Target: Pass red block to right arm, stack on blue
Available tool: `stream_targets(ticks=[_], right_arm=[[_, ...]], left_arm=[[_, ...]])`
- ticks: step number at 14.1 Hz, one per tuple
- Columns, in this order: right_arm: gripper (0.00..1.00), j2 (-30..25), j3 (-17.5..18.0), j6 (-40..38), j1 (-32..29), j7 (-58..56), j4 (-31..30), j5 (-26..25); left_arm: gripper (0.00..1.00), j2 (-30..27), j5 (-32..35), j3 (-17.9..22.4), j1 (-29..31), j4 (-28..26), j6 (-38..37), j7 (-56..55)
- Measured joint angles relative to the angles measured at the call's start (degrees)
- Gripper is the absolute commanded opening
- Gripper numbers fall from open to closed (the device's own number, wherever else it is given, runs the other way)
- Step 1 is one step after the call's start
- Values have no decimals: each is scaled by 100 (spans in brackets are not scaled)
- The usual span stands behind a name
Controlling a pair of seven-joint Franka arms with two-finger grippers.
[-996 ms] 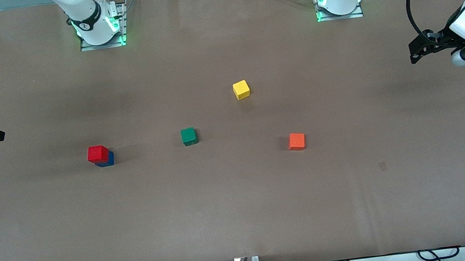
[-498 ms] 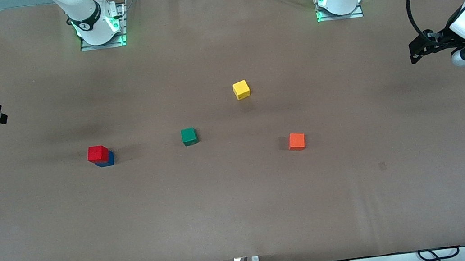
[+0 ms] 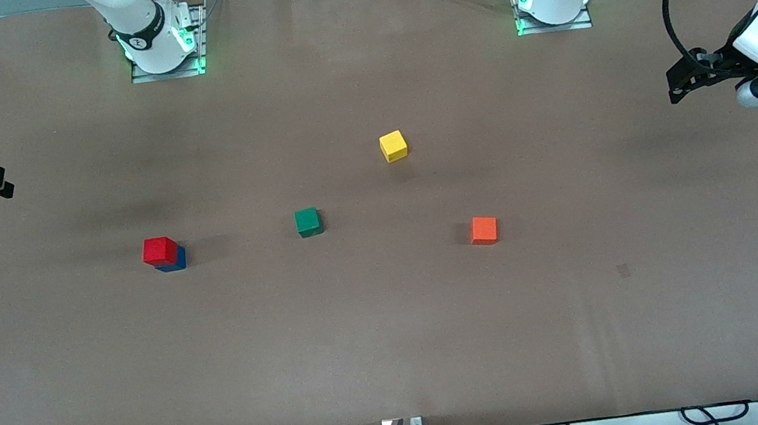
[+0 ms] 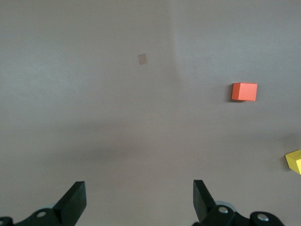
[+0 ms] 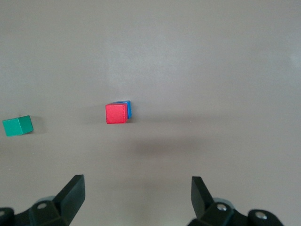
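The red block [image 3: 159,250] sits on top of the blue cube [image 3: 175,260], toward the right arm's end of the table. The right wrist view shows the red block [image 5: 115,113] with a blue edge [image 5: 128,108] peeking out beside it. My right gripper [image 3: 1,190] hangs open and empty, high over the table edge at that end, well apart from the stack. Its jaws [image 5: 136,195] stand wide apart over bare table. My left gripper [image 3: 675,91] is open and empty too, over the other end, its jaws [image 4: 139,197] wide.
A green cube [image 3: 308,222] lies mid-table, also seen as the green cube [image 5: 18,125]. A yellow cube [image 3: 393,145] lies farther from the front camera. An orange cube [image 3: 483,230], the same orange cube [image 4: 244,92], lies toward the left arm's end. A small patch [image 3: 624,271] marks the brown table cover.
The right gripper has drawn back toward the robots' side at its table edge, mostly in the first half second. The left arm and all cubes have stayed still.
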Motion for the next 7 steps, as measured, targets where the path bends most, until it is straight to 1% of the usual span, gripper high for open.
stream_targets(ticks=[7], right_arm=[[100, 0, 27, 79, 51, -18, -31, -18]], left_arm=[[100, 0, 0, -3, -1, 20, 0, 0]])
